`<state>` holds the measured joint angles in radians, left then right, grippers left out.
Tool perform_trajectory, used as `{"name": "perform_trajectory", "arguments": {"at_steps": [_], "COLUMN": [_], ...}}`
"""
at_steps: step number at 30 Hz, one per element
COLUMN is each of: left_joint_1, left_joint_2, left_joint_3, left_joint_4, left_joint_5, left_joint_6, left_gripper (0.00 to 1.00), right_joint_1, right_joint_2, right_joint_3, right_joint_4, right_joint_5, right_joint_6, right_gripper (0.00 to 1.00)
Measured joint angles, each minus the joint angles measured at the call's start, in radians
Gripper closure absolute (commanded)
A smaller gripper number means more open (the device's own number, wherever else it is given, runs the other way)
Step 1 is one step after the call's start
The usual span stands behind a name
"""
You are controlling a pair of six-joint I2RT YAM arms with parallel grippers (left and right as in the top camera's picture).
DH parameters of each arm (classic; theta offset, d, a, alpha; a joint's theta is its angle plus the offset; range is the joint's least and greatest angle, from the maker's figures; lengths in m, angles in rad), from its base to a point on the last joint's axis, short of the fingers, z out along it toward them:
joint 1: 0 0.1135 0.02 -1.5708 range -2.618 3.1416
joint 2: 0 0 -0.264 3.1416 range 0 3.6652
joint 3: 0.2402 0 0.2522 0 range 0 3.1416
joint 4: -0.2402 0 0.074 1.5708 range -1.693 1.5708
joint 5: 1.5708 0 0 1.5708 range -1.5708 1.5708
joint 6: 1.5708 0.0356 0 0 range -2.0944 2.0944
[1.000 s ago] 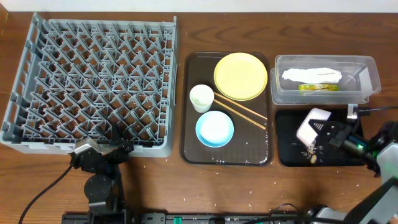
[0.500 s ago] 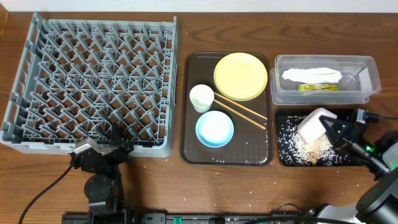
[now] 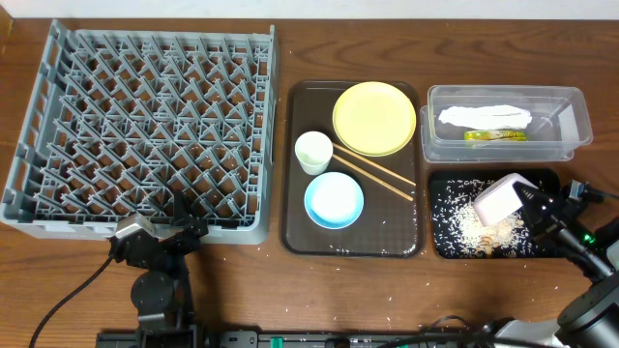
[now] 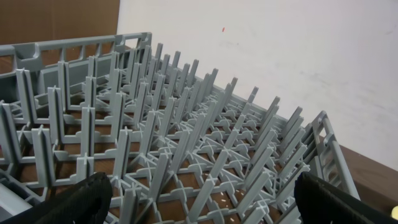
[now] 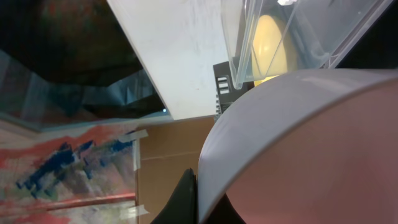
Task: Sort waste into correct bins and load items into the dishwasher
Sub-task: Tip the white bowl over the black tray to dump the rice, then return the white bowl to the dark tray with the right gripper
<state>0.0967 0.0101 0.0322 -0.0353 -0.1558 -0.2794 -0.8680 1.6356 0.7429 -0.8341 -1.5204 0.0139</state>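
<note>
A dark brown wood-grain table [image 3: 387, 39] filled the overhead frame, and the left wrist view showed a plain white wall [image 4: 280, 50] with a brown wooden panel [image 4: 56, 18] at upper left.

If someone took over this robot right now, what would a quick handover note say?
Left end effector: open, empty, at the dish rack's near edge.
Right end effector: shut on the pinkish bowl, tipped over the black tray.
Done: crumbs in black tray; tissue and wrapper in the clear tub.
To do: rack holds nothing; pinkish bowl, plus yellow plate, cup, blue bowl and chopsticks on the brown tray, all need loading.
</note>
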Motion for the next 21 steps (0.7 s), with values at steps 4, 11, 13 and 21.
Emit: {"name": "perform_trajectory", "arguments": {"at_steps": [4,11,13,21], "left_joint_1": [0.0,0.0,0.0,0.0], "left_joint_2": [0.0,0.0,0.0,0.0], "left_joint_3": [0.0,0.0,0.0,0.0], "left_joint_4": [0.0,0.0,0.0,0.0], "left_joint_5": [0.0,0.0,0.0,0.0], "left_joint_6": [0.0,0.0,0.0,0.0], "left_gripper": [0.06,0.06,0.06,0.06], "right_joint_1": [0.033,0.204,0.279,0.655], "right_joint_2": [0.0,-0.033,-0.068,-0.199], "right_joint_3": [0.0,-0.001,0.0,0.133], "right_joint_4": [-0.059,-0.111,-0.116,-0.127], "right_joint_5": [-0.004,0.031,0.056,0.339], "right_joint_6": [-0.075,-0.153,-0.159,-0.104], "right_gripper": [0.99,0.99,0.99,0.99]}}
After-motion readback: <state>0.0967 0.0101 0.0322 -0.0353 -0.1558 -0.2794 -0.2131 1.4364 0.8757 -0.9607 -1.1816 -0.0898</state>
